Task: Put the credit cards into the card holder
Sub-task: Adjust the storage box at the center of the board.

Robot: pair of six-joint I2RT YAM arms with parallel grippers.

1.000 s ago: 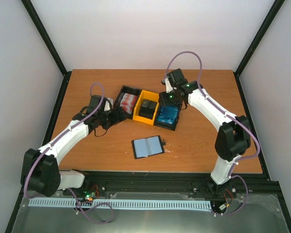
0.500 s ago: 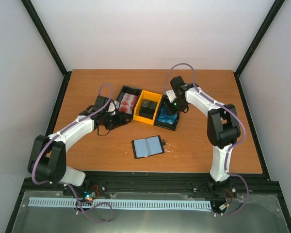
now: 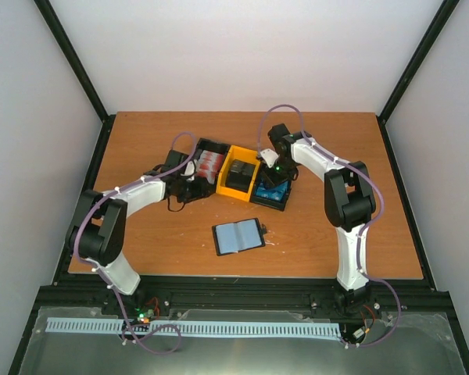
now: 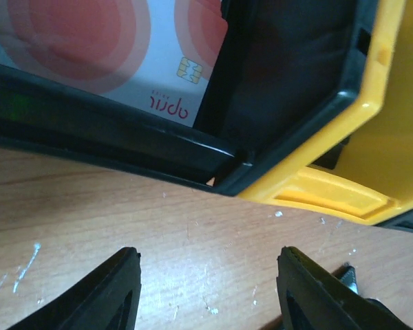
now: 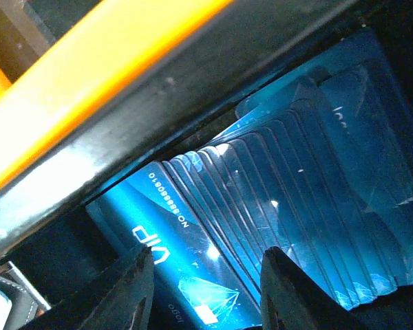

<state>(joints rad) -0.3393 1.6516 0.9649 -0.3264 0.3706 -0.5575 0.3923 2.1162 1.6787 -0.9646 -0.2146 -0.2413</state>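
Observation:
The black card holder (image 3: 238,236) lies open on the table near the front, its grey-blue pockets up. Red-and-white cards (image 3: 208,163) sit in the left black bin and show in the left wrist view (image 4: 117,55). Bright blue cards (image 3: 270,187) fill the right black bin, fanned in the right wrist view (image 5: 275,220). My left gripper (image 3: 194,186) is open and empty, low over bare wood (image 4: 206,275) just in front of the bins. My right gripper (image 3: 270,173) is open, down inside the blue-card bin, its fingers straddling the fanned cards (image 5: 206,289).
The joined black-yellow-black bins (image 3: 240,158) stand mid-table; the yellow middle bin (image 4: 372,137) holds dark things. The bin walls stand close beside both grippers. Black frame posts rise at the table's back corners.
My left gripper has moved right, up to the front of the left bin. My right gripper has come down and left into the blue-card bin. The card holder has not moved.

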